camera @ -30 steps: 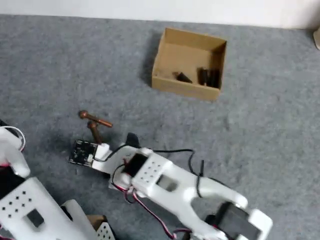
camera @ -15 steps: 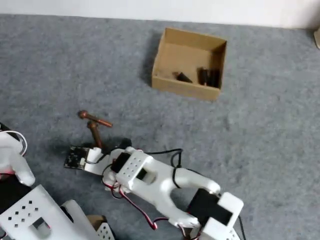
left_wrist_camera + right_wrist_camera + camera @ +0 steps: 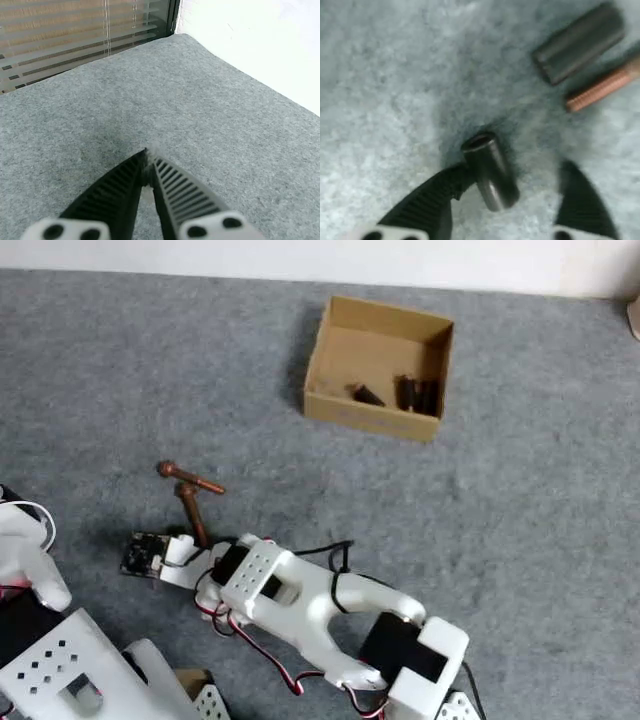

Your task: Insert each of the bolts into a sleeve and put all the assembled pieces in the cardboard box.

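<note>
At eight o'clock on the mat, right gripper [image 3: 512, 182]: jaws half-open and closing around a dark sleeve [image 3: 490, 170], which lies on the grey mat [image 3: 500, 540] close against one finger and is not yet gripped.
Change: over the last second the right arm [image 3: 300, 595] has lowered to the mat with a small sideways shift.
Bolts: one bolt [image 3: 190, 478] and the other bolt [image 3: 192, 512] lie just beside each other at nine o'clock, unmoved. A second sleeve [image 3: 580, 42] lies by a threaded end.
Cardboard box [image 3: 345, 410]: at one o'clock, unmoved, holding dark pieces [image 3: 415, 392].
Left gripper [image 3: 148, 167]: fingers pressed together on nothing, above bare mat.
Meaning: probably lined up to take a sleeve; both bolts are still unsleeved.
</note>
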{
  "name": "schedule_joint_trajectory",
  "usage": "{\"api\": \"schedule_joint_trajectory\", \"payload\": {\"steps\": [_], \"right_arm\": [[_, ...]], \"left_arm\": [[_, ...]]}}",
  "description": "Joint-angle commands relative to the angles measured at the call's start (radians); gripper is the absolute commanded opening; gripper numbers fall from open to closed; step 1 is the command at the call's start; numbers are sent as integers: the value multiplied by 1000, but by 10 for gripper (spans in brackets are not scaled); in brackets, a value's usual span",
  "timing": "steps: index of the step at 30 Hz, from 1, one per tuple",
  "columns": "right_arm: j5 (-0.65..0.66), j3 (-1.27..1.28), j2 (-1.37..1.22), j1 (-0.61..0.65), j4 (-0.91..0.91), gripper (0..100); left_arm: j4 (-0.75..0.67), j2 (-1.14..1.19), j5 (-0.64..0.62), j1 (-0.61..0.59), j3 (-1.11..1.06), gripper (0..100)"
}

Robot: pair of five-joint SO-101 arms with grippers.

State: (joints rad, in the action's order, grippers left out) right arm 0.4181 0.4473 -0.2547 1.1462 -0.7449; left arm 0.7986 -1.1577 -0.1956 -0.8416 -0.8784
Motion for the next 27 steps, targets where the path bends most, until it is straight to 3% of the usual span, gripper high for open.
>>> {"api": "schedule_joint_trajectory", "payload": {"steps": [1,12,16,27], "right_arm": [[-15,-24,-22,10,64,24],[-21,-22,-15,-4,64,19],[-83,-22,-5,-19,64,5],[-87,183,283,-13,70,5]], "left_arm": [[6,-16,-5,-10,5,14],[6,-16,-5,-10,4,14],[6,-16,-5,-5,2,14],[3,-16,-5,-4,-12,14]]}}
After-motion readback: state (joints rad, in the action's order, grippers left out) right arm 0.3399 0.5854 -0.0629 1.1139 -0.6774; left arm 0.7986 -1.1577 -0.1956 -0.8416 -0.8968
